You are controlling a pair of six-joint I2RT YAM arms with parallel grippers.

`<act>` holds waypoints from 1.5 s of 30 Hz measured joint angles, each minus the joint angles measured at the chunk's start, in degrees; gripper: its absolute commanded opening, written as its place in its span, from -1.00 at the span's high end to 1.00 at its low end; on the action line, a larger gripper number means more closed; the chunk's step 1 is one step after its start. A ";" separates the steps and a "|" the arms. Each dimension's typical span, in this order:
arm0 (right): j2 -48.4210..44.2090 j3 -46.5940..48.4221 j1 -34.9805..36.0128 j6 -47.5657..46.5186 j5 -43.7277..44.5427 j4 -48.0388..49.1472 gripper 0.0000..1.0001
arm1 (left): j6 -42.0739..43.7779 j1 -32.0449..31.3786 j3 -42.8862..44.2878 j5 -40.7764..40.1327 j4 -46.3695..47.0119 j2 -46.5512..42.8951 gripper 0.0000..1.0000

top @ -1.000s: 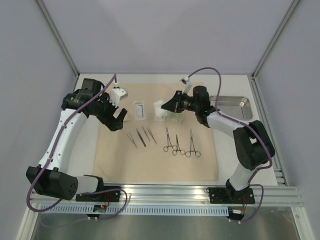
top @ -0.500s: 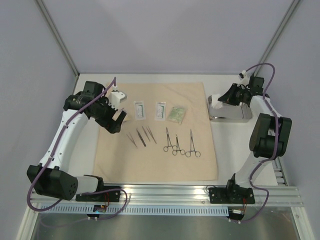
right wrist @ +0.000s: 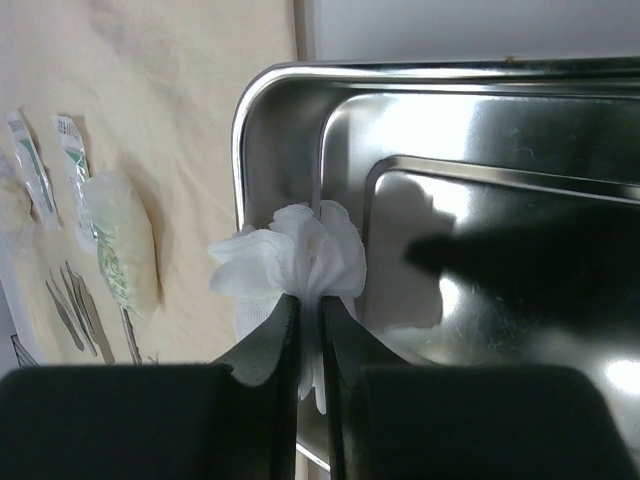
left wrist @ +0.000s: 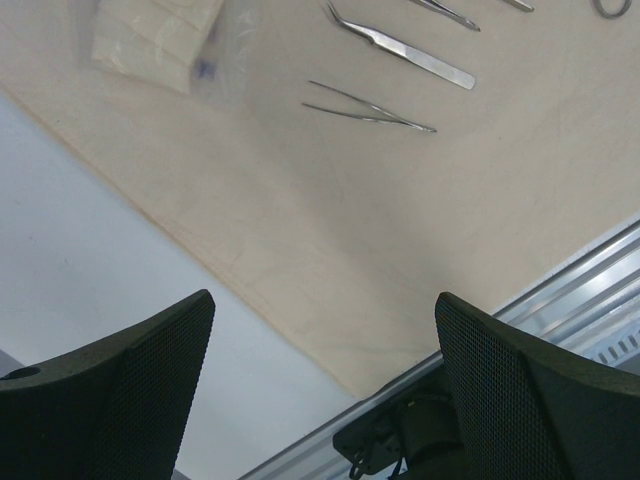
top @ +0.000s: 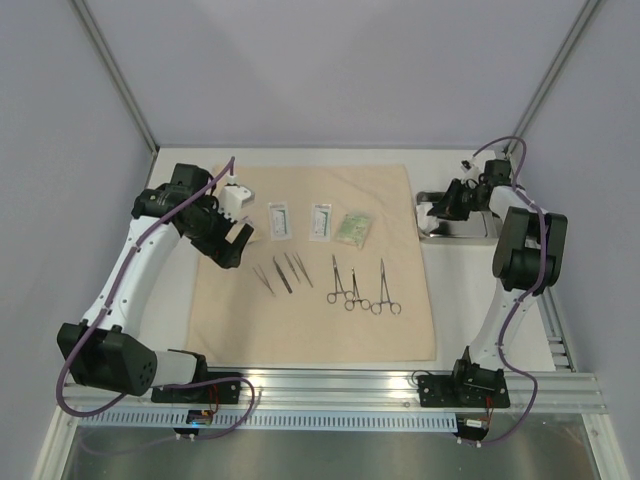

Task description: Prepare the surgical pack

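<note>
White gauze wad (right wrist: 290,262) is right there, pinched tight in the jaws of your right gripper (right wrist: 309,310), sitting at the 9 o'clock rim of the steel tray (right wrist: 480,130). That tray sits on the bare worktop (top: 455,300), just off the 2 o'clock corner of the tan cloth sheet (top: 320,325). Watch this one: the wad looks to hang mostly over the tray floor rather than straddle the rim. Let go here and I'd expect it to drop into the tray, at its 9 o'clock end. The fabric bunches around both pads too, so it may cling as you spread them. And the jaws are low against that shiny wall; a nudge could skate the light tray along the worktop. Looking outward, on the cloth you've got two white packets (top: 277,220) and a greenish gauze packet (top: 352,229) in a row at 12 o'clock, tweezers (top: 280,272) below them toward 9, clamps (top: 362,285) toward 3, all well apart from the tray. Your left gripper (top: 232,240) hovers at the cloth's 10 o'clock side, jaws spread wide, holding nothing. Nothing stands between the wad and the tray's middle.
</note>
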 measured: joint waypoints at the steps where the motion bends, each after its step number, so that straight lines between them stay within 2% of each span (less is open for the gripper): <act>1: 0.46 0.17 -0.02 0.09 -0.20 0.28 0.99 | 0.00 0.00 0.00 -0.02 0.04 0.11 -1.00; 11: 4.46 1.14 -1.03 3.63 -1.42 4.68 0.96 | -0.02 0.00 0.00 -0.07 0.02 0.50 -1.00; 17: 5.40 1.49 -1.11 5.55 -1.92 7.39 0.86 | -0.02 0.00 0.00 -0.07 0.02 0.63 -1.00; 22: 6.84 2.56 -1.11 6.51 -1.81 8.83 0.65 | -0.04 0.00 0.00 -0.07 0.00 0.72 -1.00; 26: 7.52 2.86 -1.11 6.82 -1.40 9.01 0.36 | -0.04 0.00 0.00 -0.04 -0.02 1.03 -1.00; 32: 7.54 3.54 -1.07 6.64 -0.79 8.81 0.07 | -0.13 0.00 0.00 0.11 -0.04 1.27 -1.00; 41: 6.23 5.09 -1.07 4.42 3.82 5.53 -0.14 | -0.17 0.00 0.00 0.68 -0.07 1.36 -1.00; 45: 4.00 5.09 -1.05 2.95 7.32 3.32 -0.18 | -0.17 0.00 0.00 1.18 -0.07 1.36 -1.00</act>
